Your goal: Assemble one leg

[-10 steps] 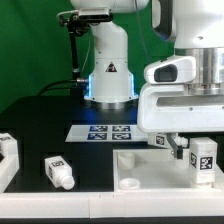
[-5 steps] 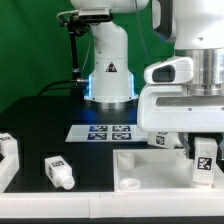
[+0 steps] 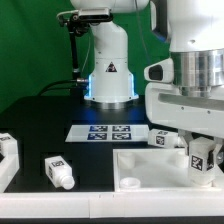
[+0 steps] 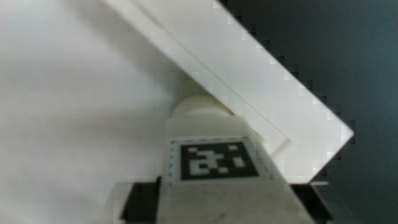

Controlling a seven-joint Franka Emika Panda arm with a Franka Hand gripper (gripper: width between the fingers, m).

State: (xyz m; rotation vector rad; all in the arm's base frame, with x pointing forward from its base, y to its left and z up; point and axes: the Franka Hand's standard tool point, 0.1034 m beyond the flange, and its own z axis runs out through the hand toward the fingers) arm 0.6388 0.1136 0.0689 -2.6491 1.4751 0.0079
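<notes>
My gripper (image 3: 203, 160) is shut on a white leg (image 3: 203, 158) with a black-and-white tag and holds it upright over the far right part of the large white recessed panel (image 3: 150, 165). In the wrist view the leg (image 4: 217, 150) fills the space between my dark fingers (image 4: 148, 198), its narrower end pointing at the panel (image 4: 71, 110) near its raised rim (image 4: 249, 70). Another leg (image 3: 58, 171) lies on its side on the black table at the exterior view's left. A third tagged leg (image 3: 160, 137) sits behind the panel.
The marker board (image 3: 108, 131) lies on the table in front of the robot base (image 3: 110, 75). A white tagged block (image 3: 8, 152) stands at the exterior view's far left edge.
The arm has turned at the wrist and the held leg has stayed at about the same height over the panel. The other parts have not moved.
</notes>
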